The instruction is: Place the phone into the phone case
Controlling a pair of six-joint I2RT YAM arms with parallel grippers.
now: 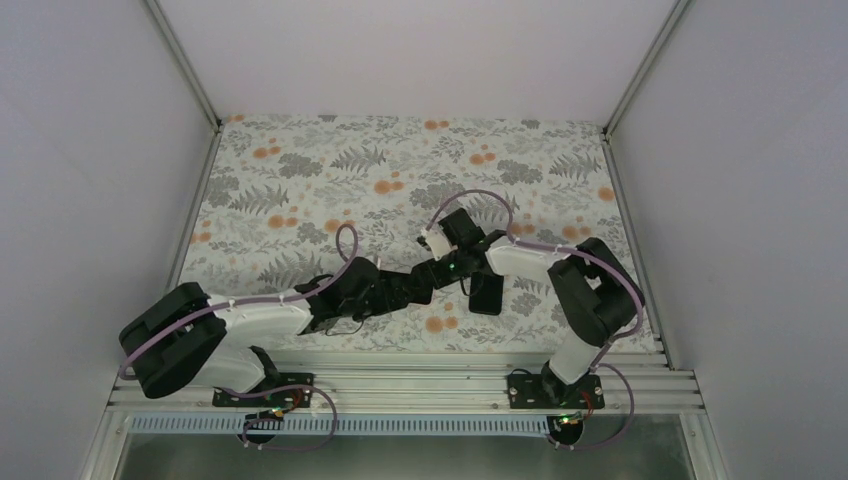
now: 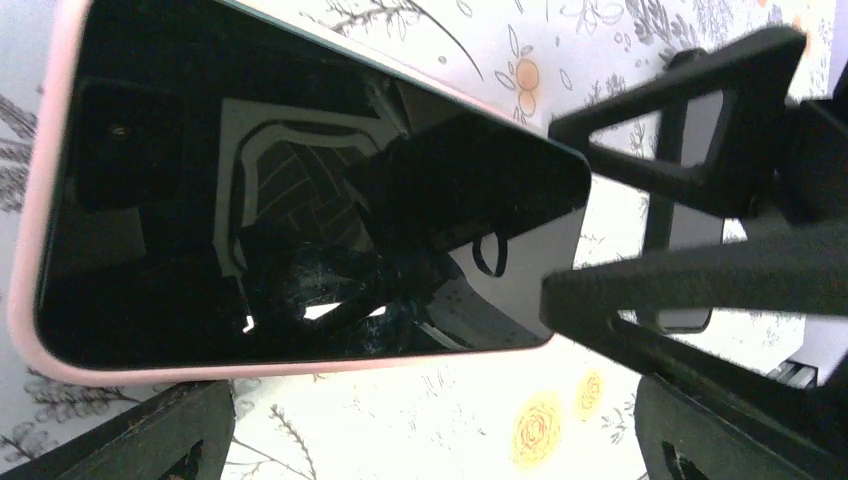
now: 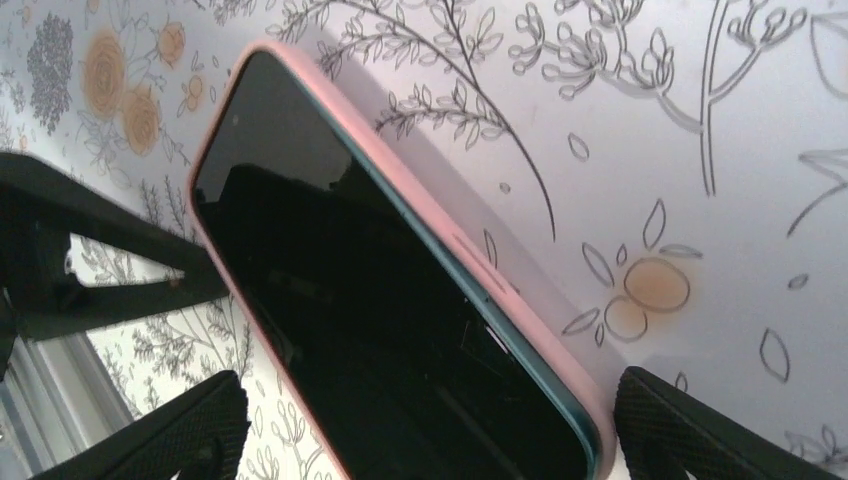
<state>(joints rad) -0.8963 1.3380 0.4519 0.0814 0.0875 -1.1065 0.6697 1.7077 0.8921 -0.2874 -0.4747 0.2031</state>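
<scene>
Pink case point(image 2: 22, 260), just one, holds one phone point(image 2: 150, 250).

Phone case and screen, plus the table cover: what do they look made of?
Phone case: matte pink, rounded rim, likely silicone or soft plastic. Screen: glossy glass, mirror-like reflections. Table cover: matte floral print, cloth or paper, cannot tell.

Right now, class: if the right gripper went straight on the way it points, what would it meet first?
Most likely the phone, screen up in its pink case: it lies between the open fingers of the right gripper. Depth is unclear.
</scene>
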